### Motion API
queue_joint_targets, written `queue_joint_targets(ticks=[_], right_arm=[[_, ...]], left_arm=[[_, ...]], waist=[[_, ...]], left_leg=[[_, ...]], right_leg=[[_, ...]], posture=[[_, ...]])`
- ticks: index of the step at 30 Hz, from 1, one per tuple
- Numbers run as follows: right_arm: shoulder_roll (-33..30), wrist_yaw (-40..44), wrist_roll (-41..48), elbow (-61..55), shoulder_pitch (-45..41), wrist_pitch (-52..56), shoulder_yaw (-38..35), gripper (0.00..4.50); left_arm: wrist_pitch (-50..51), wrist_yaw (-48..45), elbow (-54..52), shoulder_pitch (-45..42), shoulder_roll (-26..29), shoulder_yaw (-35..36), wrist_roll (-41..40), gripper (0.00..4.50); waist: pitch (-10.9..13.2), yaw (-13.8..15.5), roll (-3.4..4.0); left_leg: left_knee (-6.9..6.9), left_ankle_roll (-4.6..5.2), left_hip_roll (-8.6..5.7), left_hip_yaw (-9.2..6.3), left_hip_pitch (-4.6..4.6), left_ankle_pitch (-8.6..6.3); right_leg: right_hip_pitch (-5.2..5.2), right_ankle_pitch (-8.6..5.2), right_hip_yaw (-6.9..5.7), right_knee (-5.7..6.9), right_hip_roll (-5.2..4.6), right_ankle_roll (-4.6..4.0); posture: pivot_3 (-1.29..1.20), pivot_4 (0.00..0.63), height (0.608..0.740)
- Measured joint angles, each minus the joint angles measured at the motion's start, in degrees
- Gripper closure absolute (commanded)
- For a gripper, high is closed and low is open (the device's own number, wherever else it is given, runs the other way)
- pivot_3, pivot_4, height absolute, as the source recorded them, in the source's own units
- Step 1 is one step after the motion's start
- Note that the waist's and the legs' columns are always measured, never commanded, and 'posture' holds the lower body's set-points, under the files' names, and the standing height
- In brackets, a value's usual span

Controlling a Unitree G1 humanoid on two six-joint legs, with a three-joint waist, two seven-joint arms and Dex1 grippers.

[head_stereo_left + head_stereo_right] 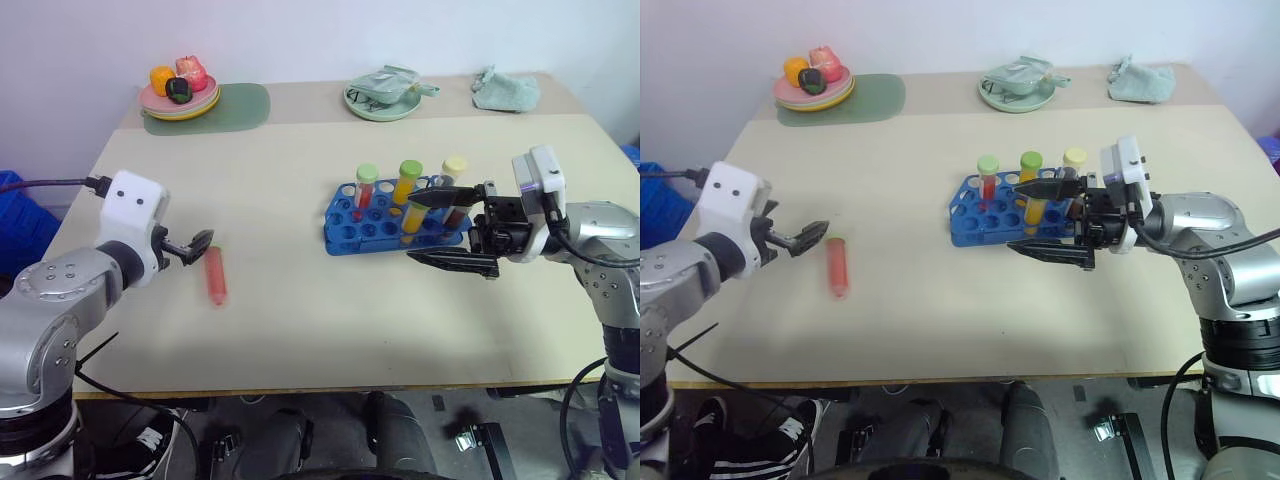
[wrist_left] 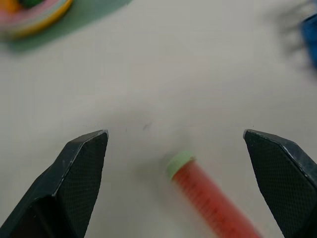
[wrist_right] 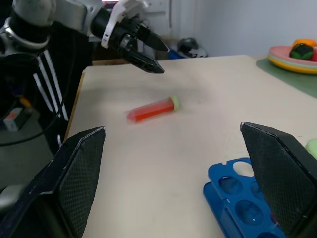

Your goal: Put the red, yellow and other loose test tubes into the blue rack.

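Beige table point(image 1: 300, 320) spreads under both arms, with a plate of toy fruit point(image 1: 180, 90), a dish point(image 1: 385, 95) and a crumpled cloth point(image 1: 505, 90) pushed to its far edge, well out of the working area. One loose red tube point(image 1: 215, 277) lies flat just ahead of the left gripper point(image 1: 200, 243), whose fingers are spread wide and hold nothing; in the wrist view the tube's green cap sits between the two tips, so the hand looks lined up to close on it. Beside the right gripper point(image 1: 445, 228) stands the blue rack point(image 1: 390, 222), already carrying five upright tubes. That gripper is also spread and empty, its fingers hovering well above the rack, which lies off to one side beneath one finger.
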Motion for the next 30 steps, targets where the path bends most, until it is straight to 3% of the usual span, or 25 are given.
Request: queue_joint_targets(ticks=[4,10,18,23,25,30], right_arm=[[-1.9,2.2,-0.6,0.0,0.6,0.2,-0.1,0.05],[-4.2,5.0,-0.9,0.0,0.7,0.6,-0.1,0.05],[-5.8,7.5,-1.0,0.4,0.7,0.8,-0.3,0.05],[-5.0,6.6,-1.0,-0.2,2.6,0.7,-0.3,0.05],[-4.9,6.4,-1.0,-0.2,2.8,0.7,-0.4,0.05],[-4.9,6.3,-1.0,-0.3,2.8,0.4,-0.4,0.05]], left_arm=[[4.3,7.6,4.3,-0.4,-7.3,4.2,-1.1,0.0],[4.3,19.6,11.9,0.9,-8.0,4.8,-13.2,0.0],[4.3,48.1,33.9,-9.3,-2.2,3.4,-46.3,0.0],[-6.1,68.4,43.1,-10.1,10.2,-9.8,-75.7,0.0],[-9.7,71.7,43.7,-10.3,11.5,-12.6,-80.6,0.0],[-11.7,73.0,46.0,-11.2,11.6,-16.8,-82.4,0.0]], waist=[[0.0,-0.1,0.0],[0.0,0.2,-0.03],[0.0,0.0,-0.05],[0.0,-0.1,-0.03],[0.0,0.1,-0.01],[0.0,0.1,-0.02]], left_leg=[[-0.02,-0.09,0.04,-0.01,0.05,-0.03],[0.03,-0.11,0.03,-0.04,0.04,-0.04],[0.04,-0.13,0.02,-0.06,0.08,-0.04],[0.01,-0.19,0.03,-0.05,0.13,-0.07],[0.01,-0.19,0.01,-0.01,0.22,-0.07],[0.01,-0.19,0.01,0.0,0.32,-0.07]], right_leg=[[-0.02,0.0,0.0,0.0,0.04,-0.01],[0.0,0.0,0.01,0.0,0.02,0.0],[-0.01,0.0,0.02,0.09,0.02,0.0],[-0.1,-0.01,0.14,0.16,0.07,-0.01],[-0.01,-0.01,0.17,0.1,0.07,-0.01],[0.06,-0.01,0.17,0.09,0.11,-0.02]], posture=[[0.0,0.15,0.74],[0.0,0.15,0.74],[0.0,0.15,0.74],[0.0,0.15,0.74],[0.0,0.15,0.74],[0.0,0.15,0.74]])
